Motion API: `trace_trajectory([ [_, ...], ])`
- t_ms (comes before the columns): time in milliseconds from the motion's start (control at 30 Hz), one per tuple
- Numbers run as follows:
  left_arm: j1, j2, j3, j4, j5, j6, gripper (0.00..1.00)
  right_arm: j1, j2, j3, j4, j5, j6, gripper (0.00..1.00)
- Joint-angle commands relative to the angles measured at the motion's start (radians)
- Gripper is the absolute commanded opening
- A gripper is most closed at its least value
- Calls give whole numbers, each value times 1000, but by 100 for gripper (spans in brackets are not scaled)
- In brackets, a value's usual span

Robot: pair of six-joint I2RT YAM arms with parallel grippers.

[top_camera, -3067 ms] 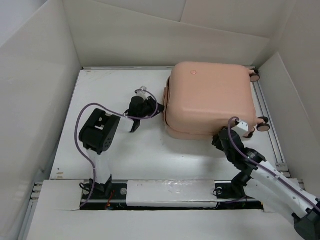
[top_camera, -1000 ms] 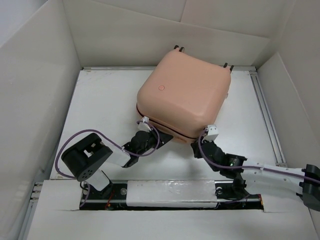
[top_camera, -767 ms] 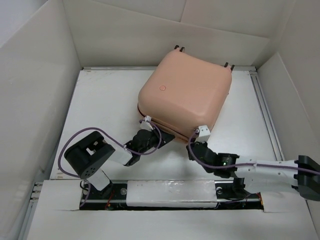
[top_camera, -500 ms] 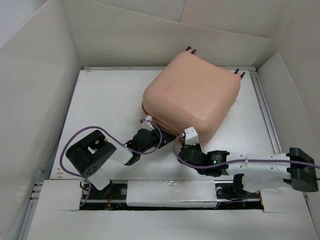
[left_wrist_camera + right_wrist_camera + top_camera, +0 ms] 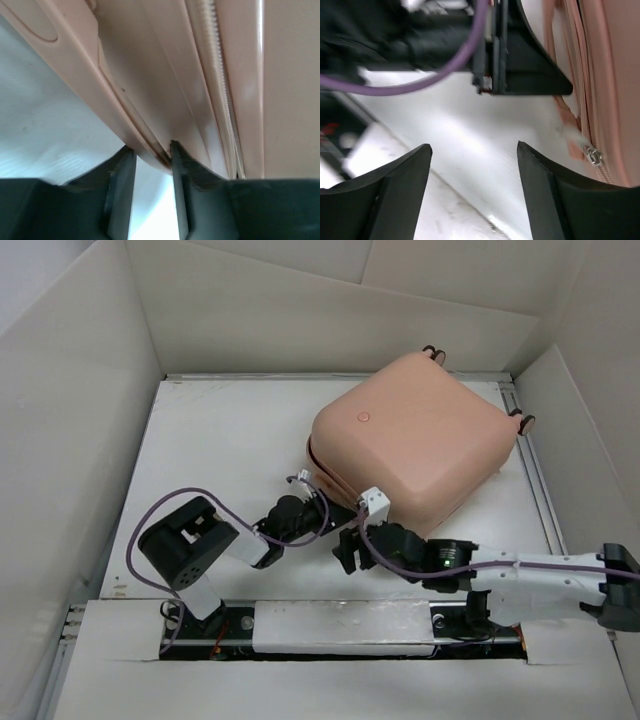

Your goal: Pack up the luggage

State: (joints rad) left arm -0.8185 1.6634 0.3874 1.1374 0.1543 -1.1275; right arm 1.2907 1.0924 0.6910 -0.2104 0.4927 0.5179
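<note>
The luggage [image 5: 410,435] is a closed peach-pink suitcase lying flat at the back right of the table, with its wheels [image 5: 525,422] towards the far right. My left gripper [image 5: 322,508] is at its near left corner. In the left wrist view the gripper [image 5: 149,150] is partly open at the lower edge of the shell [image 5: 165,75]. My right gripper [image 5: 345,550] is open and empty, well above the table just right of the left gripper. In the right wrist view [image 5: 474,147] the luggage's zipper [image 5: 592,155] shows at the right.
Tall cardboard walls [image 5: 80,390] enclose the white table [image 5: 220,440] on the left, back and right. A raised white rail [image 5: 340,625] runs along the near edge. The left arm's purple cable [image 5: 420,85] and black finger [image 5: 530,75] cross the right wrist view.
The luggage has turned, with my left gripper staying at its near corner. My right gripper has swung left along the near side, close to the left gripper.
</note>
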Motion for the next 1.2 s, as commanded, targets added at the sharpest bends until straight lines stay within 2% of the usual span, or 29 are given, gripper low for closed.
trace_trajectory([
  [0, 11, -159, 22, -26, 70, 150, 29, 10, -133, 53, 96, -54, 5, 76],
  [33, 22, -200, 22, -72, 15, 169, 48, 10, -156, 62, 70, -42, 5, 78],
  [100, 50, -319, 13, -203, -28, 210, 61, 10, -201, 97, -22, 32, 5, 79],
  [167, 65, -394, 37, -327, -74, 241, 71, -54, -253, 140, -98, 84, 14, 69],
  [200, 74, -428, 50, -378, -90, 254, 71, -88, -267, 190, -144, 168, 31, 63],
  [233, 93, -494, 63, -425, -107, 268, 72, -129, -287, 217, -246, 213, 51, 48],
  [267, 102, -523, 76, -467, -143, 287, 72, -180, -287, 243, -304, 254, 109, 39],
  [300, 111, -551, 96, -535, -160, 287, 75, -296, -299, 267, -357, 318, 135, 31],
  [367, 160, -588, 126, -605, -173, 296, 80, -432, -311, 304, -438, 339, 154, 16],
  [400, 188, -588, 174, -675, -153, 305, 80, -590, -322, 305, -438, 348, 140, 13],
  [433, 226, -588, 195, -694, -121, 305, 81, -675, -322, 305, -448, 337, 124, 10],
  [500, 353, -533, 225, -694, 1, 293, 81, -847, -301, 314, -420, 287, 55, 7],
  [533, 396, -513, 246, -677, 37, 255, 81, -1002, -289, 314, -408, 233, 42, 6],
  [567, 474, -472, 246, -657, 68, 233, 81, -1075, -273, 294, -385, 206, 42, 6],
  [600, 505, -452, 273, -627, 98, 201, 81, -1202, -249, 257, -364, 142, 30, 6],
  [633, 533, -430, 289, -627, 99, 201, 81, -1262, -238, 257, -341, 141, 19, 6],
  [733, 619, -317, 336, -588, 174, 141, 81, -1424, -216, 154, -249, -49, 10, 6],
  [767, 630, -280, 379, -553, 195, 129, 81, -1494, -216, 119, -215, -162, 10, 6],
  [867, 630, -104, 512, -553, 269, 120, 78, -1521, -226, -1, -84, -279, 1, 9],
  [1000, 608, 83, 644, -528, 326, 107, 77, -1512, -158, -94, 78, -561, -19, 9],
  [1100, 581, 174, 694, -528, 355, 107, 75, -1452, -43, -117, 218, -673, -50, 9],
  [1167, 555, 183, 680, -505, 355, 107, 73, -1392, 83, -52, 256, -729, -76, 9],
])
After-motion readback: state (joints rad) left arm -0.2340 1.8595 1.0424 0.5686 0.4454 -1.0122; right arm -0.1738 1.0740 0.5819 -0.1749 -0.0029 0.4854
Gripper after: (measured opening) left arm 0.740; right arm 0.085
